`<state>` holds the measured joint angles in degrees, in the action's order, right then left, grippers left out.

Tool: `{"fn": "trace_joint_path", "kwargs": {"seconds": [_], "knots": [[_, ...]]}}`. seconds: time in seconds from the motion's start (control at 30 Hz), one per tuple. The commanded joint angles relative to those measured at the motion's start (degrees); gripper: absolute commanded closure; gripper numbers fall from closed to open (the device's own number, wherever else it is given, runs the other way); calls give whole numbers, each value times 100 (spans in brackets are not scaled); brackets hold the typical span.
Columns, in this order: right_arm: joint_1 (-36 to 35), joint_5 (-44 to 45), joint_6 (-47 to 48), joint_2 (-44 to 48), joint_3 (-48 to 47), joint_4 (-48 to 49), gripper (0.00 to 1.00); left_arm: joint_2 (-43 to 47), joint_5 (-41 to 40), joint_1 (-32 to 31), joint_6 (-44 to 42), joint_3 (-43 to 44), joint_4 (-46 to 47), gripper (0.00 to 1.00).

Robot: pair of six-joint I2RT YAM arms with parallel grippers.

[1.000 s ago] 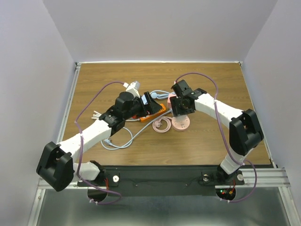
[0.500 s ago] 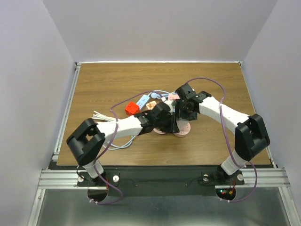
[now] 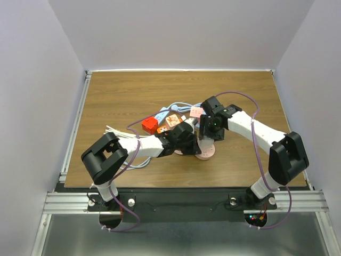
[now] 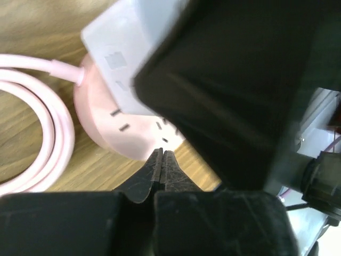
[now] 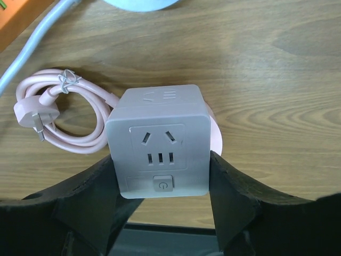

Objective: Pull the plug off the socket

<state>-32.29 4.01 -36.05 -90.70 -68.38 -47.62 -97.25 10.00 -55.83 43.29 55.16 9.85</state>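
The socket (image 5: 158, 144) is a white cube on a round pink base (image 3: 205, 153), standing mid-table. My right gripper (image 5: 161, 160) is shut on it, one finger against each side. The face toward the right wrist camera and the cube's top have nothing plugged into them. The socket's own pink cord (image 5: 80, 133) lies coiled to its left and ends in a loose pink plug (image 5: 31, 114) on the wood. My left gripper (image 4: 161, 156) is shut and empty, with its tips at the rim of the base (image 4: 101, 125), just left of the right gripper (image 3: 209, 130).
Behind the socket lie a red block (image 3: 149, 124), an orange power strip (image 3: 173, 121), a white and blue adapter (image 3: 162, 114) and light blue cable (image 3: 176, 105). White cables (image 3: 114, 130) trail at the left. Raised rails edge the table.
My left arm came down to the socket's base, and its jaws closed with nothing in them. The right gripper and the socket shifted slightly toward the near edge.
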Motion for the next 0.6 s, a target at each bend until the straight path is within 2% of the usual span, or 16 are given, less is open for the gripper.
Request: {"fn": "trace_joint_path", "kwargs": {"seconds": [0.0, 0.3, 0.57], "knots": [[-31, -94, -305, 394, 53, -20, 100, -65, -34, 2, 347, -286, 764, 100], [-31, 425, -499, 544, -44, -160, 100, -716, -51, 108, 680, -251, 1080, 100], [-23, 670, -762, 623, 360, -152, 100, -1498, 28, 213, 936, 65, 1151, 100]]}}
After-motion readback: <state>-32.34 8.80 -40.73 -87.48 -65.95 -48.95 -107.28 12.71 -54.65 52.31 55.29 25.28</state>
